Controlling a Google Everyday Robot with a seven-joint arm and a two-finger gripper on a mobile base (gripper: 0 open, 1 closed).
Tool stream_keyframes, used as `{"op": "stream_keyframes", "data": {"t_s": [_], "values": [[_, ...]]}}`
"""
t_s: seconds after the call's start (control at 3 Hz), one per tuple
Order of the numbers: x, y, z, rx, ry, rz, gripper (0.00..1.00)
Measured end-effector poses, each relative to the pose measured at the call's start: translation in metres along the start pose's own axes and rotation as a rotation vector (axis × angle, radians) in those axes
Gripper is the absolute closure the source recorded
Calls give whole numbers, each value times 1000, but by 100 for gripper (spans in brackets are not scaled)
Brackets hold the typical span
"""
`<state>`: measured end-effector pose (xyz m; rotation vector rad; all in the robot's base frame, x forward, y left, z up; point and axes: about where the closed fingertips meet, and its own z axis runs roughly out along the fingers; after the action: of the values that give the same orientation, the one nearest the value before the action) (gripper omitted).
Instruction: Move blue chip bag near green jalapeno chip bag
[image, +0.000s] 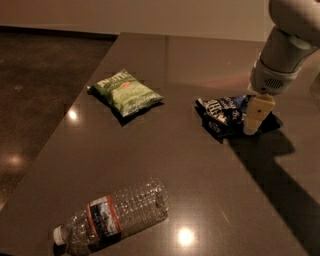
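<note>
Camera view looks down across a dark, glossy surface that fills most of the scene, with a mottled brown floor to its left and a pale wall along the top. The robot's 1 arm, pale grey and rounded, comes in from the upper right corner and throws a long shadow across the surface toward the lower right. A clear plastic bottle with a red and dark label lies on its side near the front edge, cap pointing left, well apart from the 2 bags. The green jalapeno chip bag lies flat in the left half of the surface, puffy, with a reddish patch. The blue chip bag lies crumpled to the right of it, well apart, with bare surface between them. The gripper reaches down at the right end of the blue chip bag, its cream tip touching or just over the bag's edge; whether it is grasping the bag cannot be told.
</note>
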<state>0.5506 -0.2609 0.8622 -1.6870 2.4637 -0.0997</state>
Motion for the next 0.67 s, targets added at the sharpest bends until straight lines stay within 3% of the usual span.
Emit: {"op": "stream_keyframes", "data": {"t_s": [0.67], "values": [[-22, 6, -11, -2, -38, -29, 64]]}}
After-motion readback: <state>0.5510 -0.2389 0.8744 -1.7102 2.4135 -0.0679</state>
